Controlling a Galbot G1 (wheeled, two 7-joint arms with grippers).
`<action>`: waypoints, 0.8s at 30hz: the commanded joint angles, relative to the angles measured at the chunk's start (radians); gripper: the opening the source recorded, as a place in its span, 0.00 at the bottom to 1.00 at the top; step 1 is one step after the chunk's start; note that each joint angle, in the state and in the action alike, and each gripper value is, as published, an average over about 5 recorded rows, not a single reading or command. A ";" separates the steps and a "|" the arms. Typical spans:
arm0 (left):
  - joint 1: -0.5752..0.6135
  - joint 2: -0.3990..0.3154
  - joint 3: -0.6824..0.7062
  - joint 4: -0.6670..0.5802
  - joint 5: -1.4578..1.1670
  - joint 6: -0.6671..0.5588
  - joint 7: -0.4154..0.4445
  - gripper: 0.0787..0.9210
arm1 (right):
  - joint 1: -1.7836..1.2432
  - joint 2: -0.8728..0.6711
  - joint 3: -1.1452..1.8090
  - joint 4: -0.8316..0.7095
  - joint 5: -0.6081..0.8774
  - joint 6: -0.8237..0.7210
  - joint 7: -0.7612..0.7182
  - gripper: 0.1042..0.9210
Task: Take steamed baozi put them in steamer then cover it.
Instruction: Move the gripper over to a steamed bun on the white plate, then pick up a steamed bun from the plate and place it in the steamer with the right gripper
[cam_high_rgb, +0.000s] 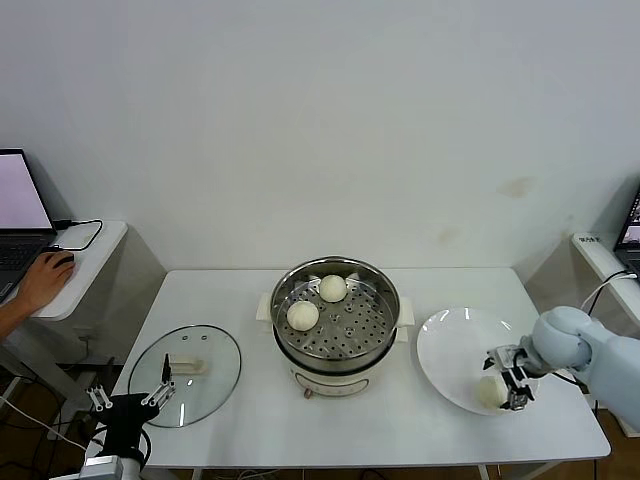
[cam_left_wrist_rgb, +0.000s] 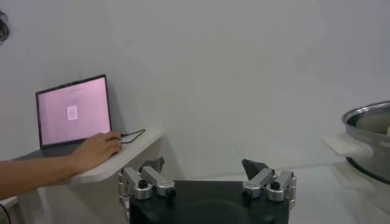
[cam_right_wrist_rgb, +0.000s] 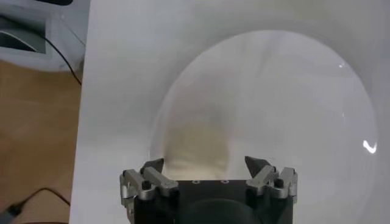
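On the white plate (cam_high_rgb: 455, 345) at the right side of the table (cam_high_rgb: 250, 285), the right gripper (cam_high_rgb: 505, 392) stood over one steamed baozi (cam_high_rgb: 489, 392), with one finger on each side of it (whether the pads already touched the dough, I could not tell). Two other baozi (cam_high_rgb: 303, 315) lay on the perforated tray inside the steamer (cam_high_rgb: 335, 358), which stood in the middle of the table without its lid. The cover (cam_high_rgb: 186, 374) rested flat on the table to the left of the steamer. Near the cover, at the table's front left corner, the left gripper (cam_high_rgb: 131, 393) waited with its fingers spread wide and holding nothing.
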 joint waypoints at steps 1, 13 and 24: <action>0.002 -0.001 -0.002 -0.001 0.000 -0.001 -0.001 0.88 | -0.014 0.017 0.008 -0.021 -0.007 -0.003 0.005 0.75; 0.005 0.003 -0.003 -0.010 -0.001 0.000 -0.001 0.88 | 0.102 -0.009 -0.023 0.008 0.052 -0.018 -0.008 0.59; -0.003 0.016 0.002 -0.013 -0.005 0.000 -0.001 0.88 | 0.593 -0.023 -0.199 0.055 0.251 -0.042 -0.036 0.59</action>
